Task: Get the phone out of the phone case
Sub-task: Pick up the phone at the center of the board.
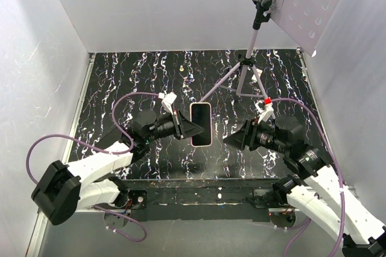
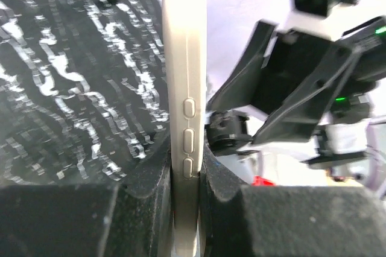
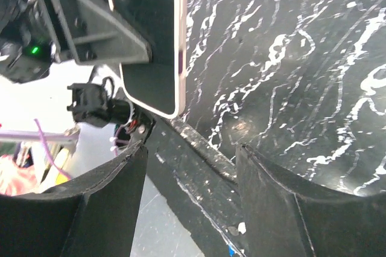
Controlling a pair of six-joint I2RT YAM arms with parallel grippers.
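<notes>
Left gripper (image 1: 187, 127) is clamped tight on the phone (image 1: 201, 124), one finger above its face and one below, biting in at the left long edge. From the top camera the phone is held flat with its dark screen up, right over the middle of the black marbled table (image 1: 132, 82), between the two arms. The left wrist view gives us the edge-on look: the cream phone case (image 2: 184, 88) stands straight up out of the pinch, its side buttons just above the fingertips. The phone sits fully inside the case, pale rim all the way round the glass. It's not resting on the table but held well above it.

Over to the right gripper (image 1: 230, 138): it points at the phone's right long edge, near it but apart. Its wrist camera shows the fingers (image 3: 102, 203) spread wide with only the table's near edge between them, so it holds nothing. The phone's lower corner hangs in that view's upper left.

Behind, a small tripod (image 1: 244, 76) stands on the table.
</notes>
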